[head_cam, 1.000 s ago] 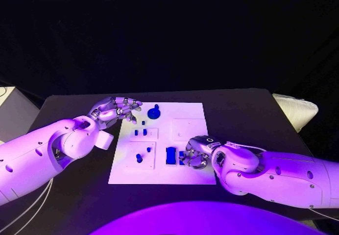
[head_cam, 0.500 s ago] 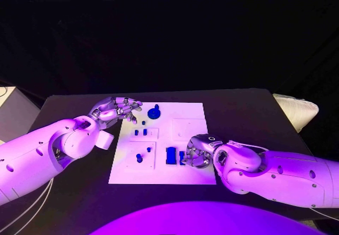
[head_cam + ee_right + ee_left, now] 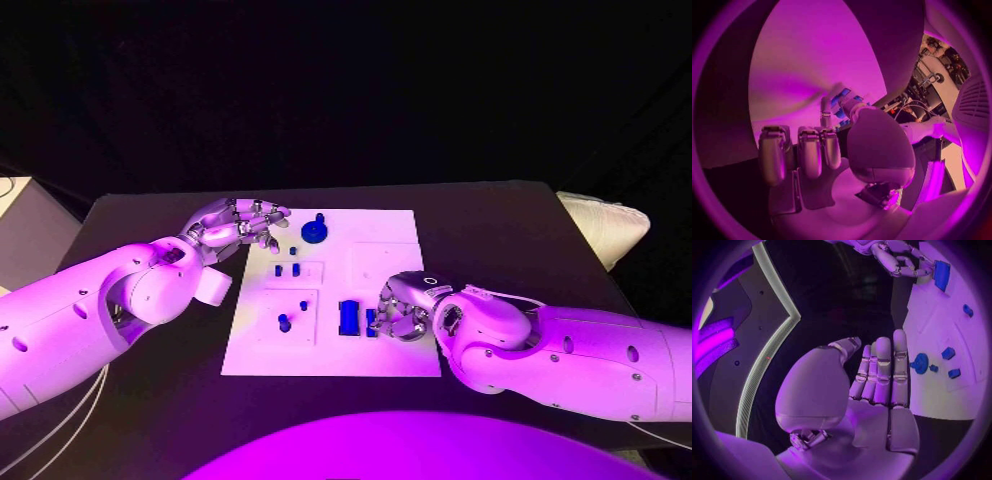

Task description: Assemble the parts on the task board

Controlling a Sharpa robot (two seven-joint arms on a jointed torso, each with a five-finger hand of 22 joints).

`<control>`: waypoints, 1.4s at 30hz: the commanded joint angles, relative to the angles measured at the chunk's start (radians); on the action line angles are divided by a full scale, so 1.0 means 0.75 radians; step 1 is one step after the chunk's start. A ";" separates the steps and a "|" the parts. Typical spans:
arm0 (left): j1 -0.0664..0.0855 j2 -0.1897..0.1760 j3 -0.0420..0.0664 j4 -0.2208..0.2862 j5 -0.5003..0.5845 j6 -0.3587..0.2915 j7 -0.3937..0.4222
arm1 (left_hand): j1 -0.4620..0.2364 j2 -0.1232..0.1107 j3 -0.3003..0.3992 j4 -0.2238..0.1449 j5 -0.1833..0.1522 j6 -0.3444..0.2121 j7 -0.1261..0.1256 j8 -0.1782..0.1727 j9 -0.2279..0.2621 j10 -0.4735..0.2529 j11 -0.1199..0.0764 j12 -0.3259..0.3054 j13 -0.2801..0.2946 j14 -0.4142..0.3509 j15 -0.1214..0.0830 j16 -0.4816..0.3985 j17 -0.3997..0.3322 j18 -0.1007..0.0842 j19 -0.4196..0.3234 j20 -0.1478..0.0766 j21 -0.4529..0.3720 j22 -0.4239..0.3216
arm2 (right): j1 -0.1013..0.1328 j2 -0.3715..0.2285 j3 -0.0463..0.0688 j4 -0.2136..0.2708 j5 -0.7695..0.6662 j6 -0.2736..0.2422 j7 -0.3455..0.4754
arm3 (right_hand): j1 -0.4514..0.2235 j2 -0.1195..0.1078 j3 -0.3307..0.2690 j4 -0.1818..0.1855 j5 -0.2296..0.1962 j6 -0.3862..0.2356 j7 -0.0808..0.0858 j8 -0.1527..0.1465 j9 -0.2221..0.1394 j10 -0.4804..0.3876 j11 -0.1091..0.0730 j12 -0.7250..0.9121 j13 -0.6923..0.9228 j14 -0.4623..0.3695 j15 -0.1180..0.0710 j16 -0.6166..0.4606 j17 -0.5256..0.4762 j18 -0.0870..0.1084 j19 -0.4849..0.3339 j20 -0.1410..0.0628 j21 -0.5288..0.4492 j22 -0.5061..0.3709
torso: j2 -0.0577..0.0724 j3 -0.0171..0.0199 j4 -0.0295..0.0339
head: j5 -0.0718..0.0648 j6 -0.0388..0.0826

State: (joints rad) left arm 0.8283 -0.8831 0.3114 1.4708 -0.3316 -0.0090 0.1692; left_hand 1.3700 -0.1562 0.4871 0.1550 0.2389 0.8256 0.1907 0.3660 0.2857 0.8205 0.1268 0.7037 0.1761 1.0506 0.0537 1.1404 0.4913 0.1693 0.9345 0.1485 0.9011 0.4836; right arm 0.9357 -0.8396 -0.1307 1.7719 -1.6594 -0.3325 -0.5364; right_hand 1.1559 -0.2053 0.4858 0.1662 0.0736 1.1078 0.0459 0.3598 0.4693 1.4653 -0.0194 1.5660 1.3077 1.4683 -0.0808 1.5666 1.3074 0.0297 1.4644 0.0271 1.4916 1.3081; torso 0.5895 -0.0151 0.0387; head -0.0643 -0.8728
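One task board [image 3: 389, 360] — eight parts [image 3: 348, 317], two hands [image 3: 238, 222] [image 3: 404, 305]

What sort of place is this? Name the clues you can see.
Probably a robot lab or demo bench: a black table under coloured light, a white task board with small blue parts, and the right robot hand working at them.

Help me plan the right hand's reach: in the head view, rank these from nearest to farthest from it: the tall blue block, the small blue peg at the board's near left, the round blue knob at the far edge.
1. Tall blue block: just left of the right hand.
2. Small blue peg: farther left, near-left panel of the task board.
3. Round blue knob: at the far edge, close to the left hand.
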 commanded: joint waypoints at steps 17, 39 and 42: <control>-0.007 0.021 0.000 -0.061 0.036 -0.026 0.058 | -0.003 0.007 -0.003 0.011 0.000 -0.009 -0.003 0.009 -0.003 -0.010 -0.003 0.008 -0.002 -0.011 0.000 0.000 -0.001 0.020 0.012 0.002 -0.010 -0.003 | 0.048 -0.088 0.002 -0.048 0.457 -0.497 0.411 | 0.047 0.006 -0.349 0.168 0.055 -0.139 0.056 -0.025 -0.055 0.017 0.039 -0.307 0.232 0.088 0.029 -0.125 0.185 0.077 0.010 0.022 -0.615 0.143 | -0.034 -0.0026 -0.0087 | 0.001 0.000; -0.005 0.182 0.005 -0.360 0.217 -0.227 0.322 | 0.053 -0.022 0.003 0.054 -0.053 -0.066 0.019 0.002 -0.058 0.102 0.064 -0.462 -0.152 -0.291 0.118 -0.933 -0.331 0.014 -0.154 0.132 -0.662 -0.405 | 0.174 0.174 0.064 -0.774 1.695 -0.222 1.197 | 0.281 -0.031 0.044 0.008 0.086 -0.337 0.156 0.001 -0.113 -0.591 0.141 -1.476 -0.741 -0.418 0.136 -1.237 -0.719 0.201 -0.329 0.117 -1.903 -0.597 | -0.094 0.0194 -0.0166 | 0.027 0.052; -0.006 0.181 0.004 -0.365 0.167 -0.177 0.255 | -0.516 0.208 -0.649 -0.207 -0.318 -1.101 -0.254 -0.488 -0.381 -1.094 -0.169 -0.938 -0.235 -1.401 -0.072 -1.521 -0.655 -0.226 -1.246 -0.198 -1.202 -0.645 | 0.175 0.177 0.065 -0.781 1.572 -0.287 1.078 | -0.271 0.274 -0.648 -0.222 -0.098 -1.477 -0.061 -0.480 -0.626 -0.991 0.026 -2.088 -1.744 -0.878 0.108 -2.089 -1.743 -0.040 -0.828 -0.036 -1.989 -1.744 | -0.090 0.0144 -0.0150 | 0.024 0.044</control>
State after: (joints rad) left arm 0.8241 -0.7464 0.3144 1.1941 -0.2046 -0.1443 0.3623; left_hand 1.3655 -0.1507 0.4308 0.1714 0.1773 0.6897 0.1800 0.3170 0.2080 0.8071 0.1567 0.2822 0.0554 0.7408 0.1294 0.3512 0.2081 0.1646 0.7305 0.2259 0.3266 0.1388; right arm 1.0675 -0.7058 -0.0821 1.1806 -0.4704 -0.5458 0.2779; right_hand 1.3030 -0.2031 0.4764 0.1328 0.1231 0.7653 0.1529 0.3045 0.3236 0.9995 0.0851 0.3240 0.5301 1.1130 0.0265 0.4770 0.6438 0.1655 1.1528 0.1158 0.0558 0.6938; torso 0.5215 -0.0027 0.0275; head -0.0447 -0.8361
